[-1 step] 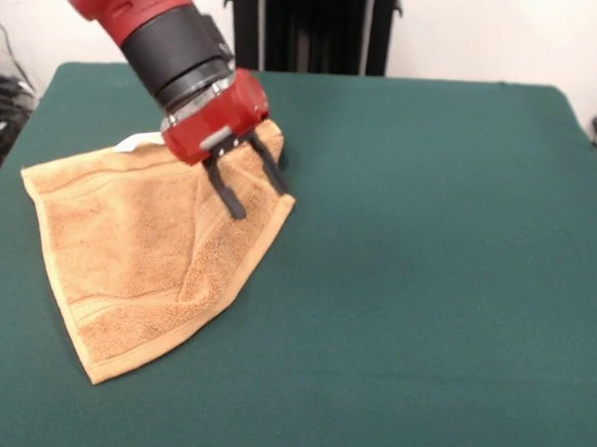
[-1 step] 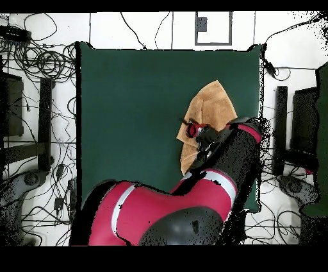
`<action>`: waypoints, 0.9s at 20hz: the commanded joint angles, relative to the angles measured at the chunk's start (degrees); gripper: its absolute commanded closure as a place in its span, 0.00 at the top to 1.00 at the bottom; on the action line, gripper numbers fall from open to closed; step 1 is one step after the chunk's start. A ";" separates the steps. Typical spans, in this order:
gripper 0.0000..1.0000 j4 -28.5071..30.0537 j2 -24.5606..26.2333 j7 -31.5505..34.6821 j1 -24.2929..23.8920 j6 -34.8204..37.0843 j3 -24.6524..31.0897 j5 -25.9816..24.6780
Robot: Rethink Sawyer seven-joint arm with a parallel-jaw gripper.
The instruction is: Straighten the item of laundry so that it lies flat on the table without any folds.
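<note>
On the left part of the tabletop point(image 1: 425, 290) in the front view, well in from the near edge, lies the golden-tan towel point(image 1: 126, 265). It is not square to the tabletop: one corner points toward the near edge, another toward the left edge, and its right-hand corner sits under the hand point(image 1: 248, 185). A fold line runs across the lower right portion, where a strip of cloth appears doubled over along the right edge; a woven band shows running in from the lower-left edge. A sliver of white, likely the tag point(image 1: 138, 142), peeks out at the towel's far edge, beside the arm point(image 1: 168, 31). The red and black arm comes down at a slant from the upper left. The hand's two dark fingers point(image 1: 226, 193) are spread apart, tips down at or just above the towel's right corner; nothing is gripped between them. Whether the tips touch the cloth cannot be told. In the overhead view the towel point(image 2: 211, 106) lies toward the right side of the green tabletop point(image 2: 128, 115), close to its right edge, its lower part covered by the arm point(image 2: 224, 154); the hand point(image 2: 190, 128) sits at the towel's left edge. Cables litter the floor point(image 2: 38, 64) around the tabletop.
</note>
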 commanded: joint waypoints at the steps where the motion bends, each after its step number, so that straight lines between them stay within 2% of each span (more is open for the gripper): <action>1: 1.00 5.42 0.83 -19.89 -0.81 7.21 10.18 13.83; 5: 1.00 3.59 1.50 -17.30 -0.37 7.04 8.68 14.10; 8: 1.00 -0.74 3.64 -0.50 2.11 3.70 7.29 2.91; 10: 1.00 -3.59 5.34 10.21 3.10 -1.85 7.59 -4.80; 18: 1.00 -5.38 5.85 20.13 3.38 -7.38 9.23 -14.31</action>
